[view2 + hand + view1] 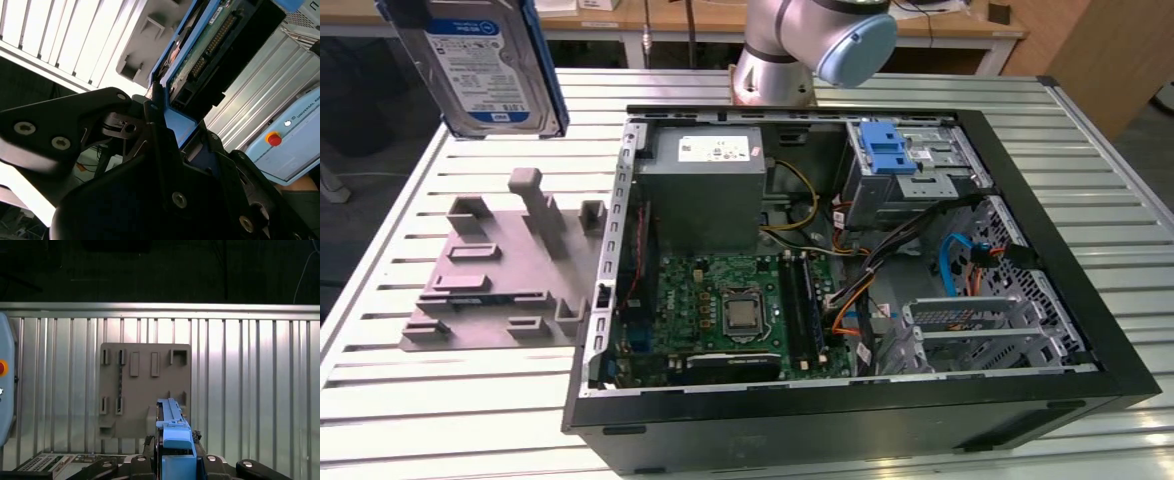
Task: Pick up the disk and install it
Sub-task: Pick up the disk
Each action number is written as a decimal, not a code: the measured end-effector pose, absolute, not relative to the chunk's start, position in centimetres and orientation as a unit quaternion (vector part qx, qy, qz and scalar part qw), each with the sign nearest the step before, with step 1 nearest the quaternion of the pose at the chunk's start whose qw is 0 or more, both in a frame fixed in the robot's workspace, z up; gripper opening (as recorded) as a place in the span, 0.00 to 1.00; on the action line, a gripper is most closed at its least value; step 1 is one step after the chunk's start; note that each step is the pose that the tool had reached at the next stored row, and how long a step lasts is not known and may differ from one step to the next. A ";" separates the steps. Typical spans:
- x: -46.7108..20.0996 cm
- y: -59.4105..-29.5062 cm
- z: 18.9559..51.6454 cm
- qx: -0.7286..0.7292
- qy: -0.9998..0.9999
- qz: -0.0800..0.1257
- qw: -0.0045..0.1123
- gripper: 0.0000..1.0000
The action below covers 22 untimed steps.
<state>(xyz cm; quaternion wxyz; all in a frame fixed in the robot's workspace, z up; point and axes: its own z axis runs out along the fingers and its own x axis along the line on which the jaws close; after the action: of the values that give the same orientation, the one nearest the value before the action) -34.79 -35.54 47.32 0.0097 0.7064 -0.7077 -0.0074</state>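
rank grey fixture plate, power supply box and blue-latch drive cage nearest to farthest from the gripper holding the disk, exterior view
1. grey fixture plate, exterior view's left, beneath the held disk
2. power supply box, inside the case, centre
3. drive cage, exterior view's right

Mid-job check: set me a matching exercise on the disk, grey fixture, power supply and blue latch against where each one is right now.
1 disk
2 grey fixture
3 power supply
4 blue latch

A on the drive cage
B held aloft
C flat on the table
D next to the motherboard

Pairs: 1-B, 2-C, 3-D, 4-A
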 end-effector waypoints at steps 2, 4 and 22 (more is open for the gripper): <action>-34.5 -35.7 47.3 0.706 -0.708 -0.008 0.010 0.36; -34.3 -36.0 47.3 0.706 -0.708 -0.008 0.011 0.36; -32.4 -38.4 47.3 0.706 -0.708 -0.011 0.012 0.36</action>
<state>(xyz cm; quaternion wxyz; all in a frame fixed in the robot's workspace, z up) -32.44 -38.44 47.28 0.0118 0.7061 -0.7079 -0.0110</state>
